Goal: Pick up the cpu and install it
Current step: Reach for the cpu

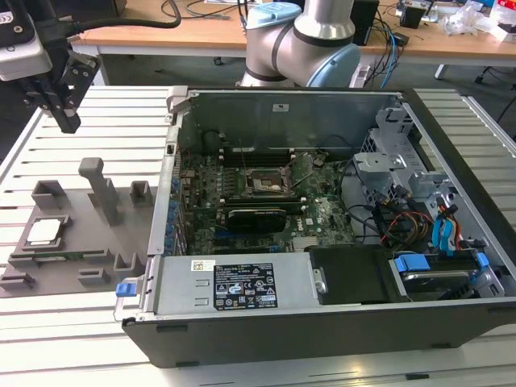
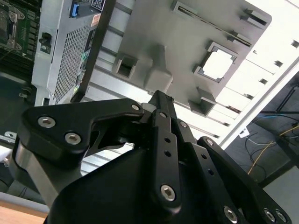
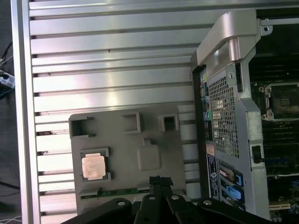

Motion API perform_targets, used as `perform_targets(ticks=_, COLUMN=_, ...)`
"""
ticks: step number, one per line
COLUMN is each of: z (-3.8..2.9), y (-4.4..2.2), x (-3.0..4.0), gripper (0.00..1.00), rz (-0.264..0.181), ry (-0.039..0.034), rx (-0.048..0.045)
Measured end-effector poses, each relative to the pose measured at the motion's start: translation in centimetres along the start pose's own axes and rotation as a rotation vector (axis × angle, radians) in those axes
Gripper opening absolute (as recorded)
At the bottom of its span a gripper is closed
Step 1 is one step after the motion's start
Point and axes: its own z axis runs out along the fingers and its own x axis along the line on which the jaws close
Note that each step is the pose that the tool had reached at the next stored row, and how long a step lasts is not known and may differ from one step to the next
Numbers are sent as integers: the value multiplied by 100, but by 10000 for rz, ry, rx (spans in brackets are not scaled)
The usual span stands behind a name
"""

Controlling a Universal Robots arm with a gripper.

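Gripper (image 1: 68, 122): we see its fingers pressed together, holding nothing.
Hidden: underside of the cpu (image 1: 46, 232), sunk in tray (image 1: 89, 230) pocket.
Cpu pose: flat, lid up, square; at gripper's 6 o'clock in the exterior view.

end effector (image 1: 68, 121): upper body cut off by the exterior view's left edge; in both wrist views its base runs past the picture's edge
robot arm (image 1: 300, 44): upper links cut off by the exterior view's top edge; base hidden behind the computer case (image 1: 322, 318)
tray (image 3: 121, 151): one edge hidden behind the end effector in the first wrist view
cpu (image 1: 46, 232): markings too small to tell; top glares white in the second wrist view
socket (image 1: 262, 181): interior too small to tell; cut by the picture's edge in the first wrist view
desk (image 1: 89, 347): partly hidden under tray and computer case
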Motion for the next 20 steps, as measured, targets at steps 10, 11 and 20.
perform_targets(ticks=10, z=-5, y=-15, x=204, gripper=11, rz=0, ry=0, rx=1)
perform_targets(ticks=11, z=-6, y=-17, x=227, gripper=11, rz=1, ry=0, rx=1)
perform_targets(ticks=20, z=-9, y=-28, x=380, gripper=11, rz=0, ry=0, rx=1)
